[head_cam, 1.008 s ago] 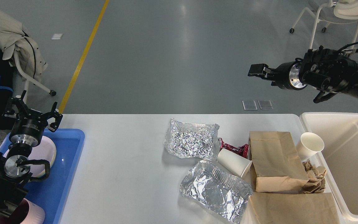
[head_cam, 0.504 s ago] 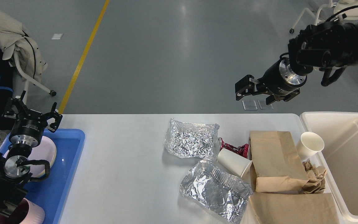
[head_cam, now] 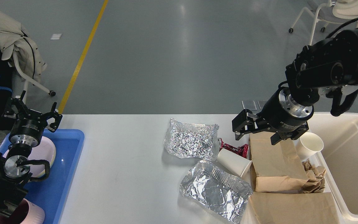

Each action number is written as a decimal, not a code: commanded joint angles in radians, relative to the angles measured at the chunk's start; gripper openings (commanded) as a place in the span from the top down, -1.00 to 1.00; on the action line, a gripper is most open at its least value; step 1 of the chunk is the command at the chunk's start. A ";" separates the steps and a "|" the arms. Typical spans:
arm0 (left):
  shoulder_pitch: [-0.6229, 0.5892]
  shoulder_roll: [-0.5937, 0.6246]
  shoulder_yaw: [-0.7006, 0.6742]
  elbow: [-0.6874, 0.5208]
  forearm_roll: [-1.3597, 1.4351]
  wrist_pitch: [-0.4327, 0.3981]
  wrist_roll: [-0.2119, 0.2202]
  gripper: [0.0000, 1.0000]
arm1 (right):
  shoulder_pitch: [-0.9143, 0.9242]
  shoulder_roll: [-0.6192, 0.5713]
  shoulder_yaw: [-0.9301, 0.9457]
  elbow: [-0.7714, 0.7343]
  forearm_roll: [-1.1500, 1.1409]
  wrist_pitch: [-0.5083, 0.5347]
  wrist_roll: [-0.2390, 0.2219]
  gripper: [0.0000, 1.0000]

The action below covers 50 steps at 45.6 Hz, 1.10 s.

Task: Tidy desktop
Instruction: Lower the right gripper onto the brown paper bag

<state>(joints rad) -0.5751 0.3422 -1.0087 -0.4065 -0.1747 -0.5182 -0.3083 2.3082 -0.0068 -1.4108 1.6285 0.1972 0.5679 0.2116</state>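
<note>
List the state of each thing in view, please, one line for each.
Left gripper: open, empty, above the blue tray.
Right gripper: open, empty, above the table's far edge.
Foil trays: crumpled, lying flat.
White cup: on its side.
Second cup: tilted against the bin.
Paper bags: flattened.
Brown paper: crumpled.
Red wrapper: crushed.

White desktop (head_cam: 126,174), foil sheets (head_cam: 191,141), paper bags (head_cam: 273,161), cups (head_cam: 234,162), blue tray (head_cam: 64,174)
</note>
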 commanded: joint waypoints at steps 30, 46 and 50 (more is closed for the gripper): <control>0.000 0.000 -0.001 0.000 0.000 0.000 0.000 -0.95 | -0.547 -0.162 -0.079 0.005 0.852 -0.511 -0.061 -1.00; 0.000 0.000 -0.001 0.000 0.000 0.000 0.001 -0.95 | -0.697 -0.199 0.167 -0.032 0.926 -0.697 -0.054 -1.00; 0.000 0.000 -0.001 0.000 0.000 0.000 0.001 -0.95 | -0.747 -0.199 0.220 -0.064 0.926 -0.741 -0.054 -1.00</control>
<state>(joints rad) -0.5753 0.3420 -1.0095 -0.4065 -0.1748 -0.5187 -0.3081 1.6229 -0.2065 -1.2613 1.6018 1.1227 -0.1125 0.1579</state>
